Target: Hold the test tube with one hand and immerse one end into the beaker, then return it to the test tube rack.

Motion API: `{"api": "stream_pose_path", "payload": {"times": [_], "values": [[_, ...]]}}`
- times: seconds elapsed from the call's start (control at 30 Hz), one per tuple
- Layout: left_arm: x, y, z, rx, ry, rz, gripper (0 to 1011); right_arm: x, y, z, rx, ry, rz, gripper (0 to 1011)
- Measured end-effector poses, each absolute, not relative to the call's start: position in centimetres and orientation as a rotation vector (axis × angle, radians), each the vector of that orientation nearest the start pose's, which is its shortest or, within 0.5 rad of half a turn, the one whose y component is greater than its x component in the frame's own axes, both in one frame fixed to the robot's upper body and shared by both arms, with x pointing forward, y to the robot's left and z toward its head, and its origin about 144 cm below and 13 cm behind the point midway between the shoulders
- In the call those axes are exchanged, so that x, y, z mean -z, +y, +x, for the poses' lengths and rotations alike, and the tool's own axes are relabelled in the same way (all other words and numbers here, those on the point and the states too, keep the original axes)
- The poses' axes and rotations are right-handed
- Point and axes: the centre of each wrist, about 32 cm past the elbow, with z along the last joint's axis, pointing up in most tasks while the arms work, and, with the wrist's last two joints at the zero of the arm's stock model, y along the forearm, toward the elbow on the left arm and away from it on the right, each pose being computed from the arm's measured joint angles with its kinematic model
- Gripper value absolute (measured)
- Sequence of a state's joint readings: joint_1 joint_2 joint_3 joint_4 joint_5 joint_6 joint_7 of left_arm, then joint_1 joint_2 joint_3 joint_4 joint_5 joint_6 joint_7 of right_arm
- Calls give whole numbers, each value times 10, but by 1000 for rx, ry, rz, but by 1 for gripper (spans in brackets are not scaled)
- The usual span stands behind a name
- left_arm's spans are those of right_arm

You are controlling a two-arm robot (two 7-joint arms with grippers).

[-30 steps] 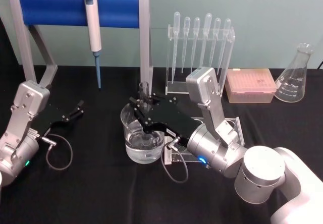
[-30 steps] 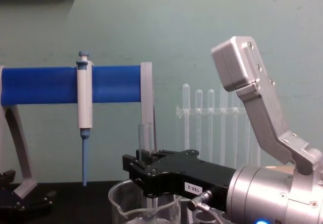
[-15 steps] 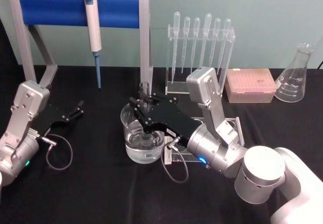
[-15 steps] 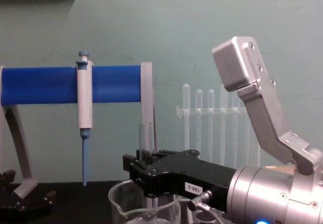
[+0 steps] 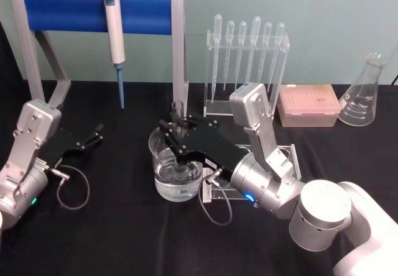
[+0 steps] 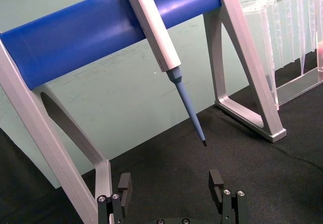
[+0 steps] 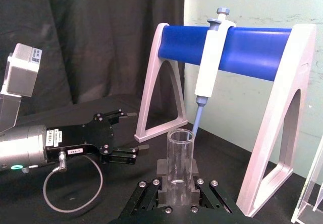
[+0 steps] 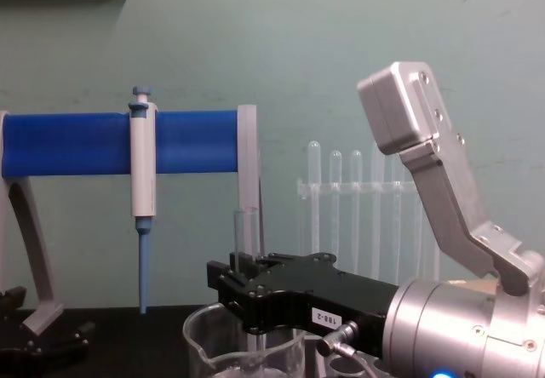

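While poised over the beaker (image 5: 163, 183), grips the test tube (image 5: 178, 110) in the right gripper (image 5: 177, 128), with the fingers closed tight on the glass some way below the rim. Holds the tube's long axis vertical: open rim up and clear above the fingers, round end down inside the beaker, at or in the clear liquid (image 5: 171, 188), though hard to tell which through the glass. From the chest camera, stands dead straight, rising just above the black gripper body. Bears a white label (image 8: 325, 317) on that body, reading "188-2" in the chest view. Rests the left gripper (image 5: 94, 134) well apart, low over the left side of the black table (image 5: 124, 226), with fingers spread wide and nothing between them. Shows graduation marks on the conical flask (image 5: 364, 96) at far right, too small to read.
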State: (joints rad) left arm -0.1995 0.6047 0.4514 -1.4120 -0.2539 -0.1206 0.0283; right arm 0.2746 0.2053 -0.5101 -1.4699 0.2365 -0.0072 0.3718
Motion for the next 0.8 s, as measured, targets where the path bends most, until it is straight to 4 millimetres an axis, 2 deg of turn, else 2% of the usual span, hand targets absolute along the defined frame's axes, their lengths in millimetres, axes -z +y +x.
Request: {"api": "stream_pose_path", "payload": {"times": [0.8], "values": [[-1140, 310, 489, -1248, -285, 304, 1000, -1175, -139, 501, 727, -91, -10, 228]]}}
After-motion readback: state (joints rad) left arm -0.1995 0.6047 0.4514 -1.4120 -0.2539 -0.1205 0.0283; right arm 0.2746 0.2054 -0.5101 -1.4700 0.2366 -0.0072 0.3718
